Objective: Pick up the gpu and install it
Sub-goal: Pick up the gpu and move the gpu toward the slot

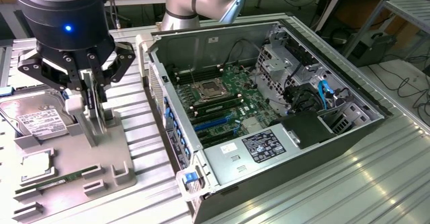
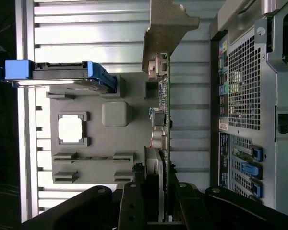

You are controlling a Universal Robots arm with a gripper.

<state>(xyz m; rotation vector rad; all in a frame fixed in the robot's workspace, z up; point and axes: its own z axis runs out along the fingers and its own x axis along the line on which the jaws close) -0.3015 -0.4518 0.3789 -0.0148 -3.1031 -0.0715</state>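
Right now the jaws are clamped on the gpu (image 2: pixel 162 115), which stands on edge at the grey tray (image 1: pixel 118 153), near the hard drive (image 1: pixel 37 118). Off to the exterior view's right, the open case (image 1: pixel 228 159) lies on the ribbed surface (image 1: pixel 376 183).

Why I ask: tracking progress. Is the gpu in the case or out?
Out: the gpu stands on edge in the end effector at the fixture, beside the case.

The gripper (image 1: pixel 94 118) is black with a blue light (image 1: pixel 68 28), the gpu (image 2: pixel 165 120) bracket (image 2: pixel 169 24) and tray (image 1: pixel 118 153) grey, the motherboard (image 1: pixel 235 90) green with blue slots (image 1: pixel 211 123).
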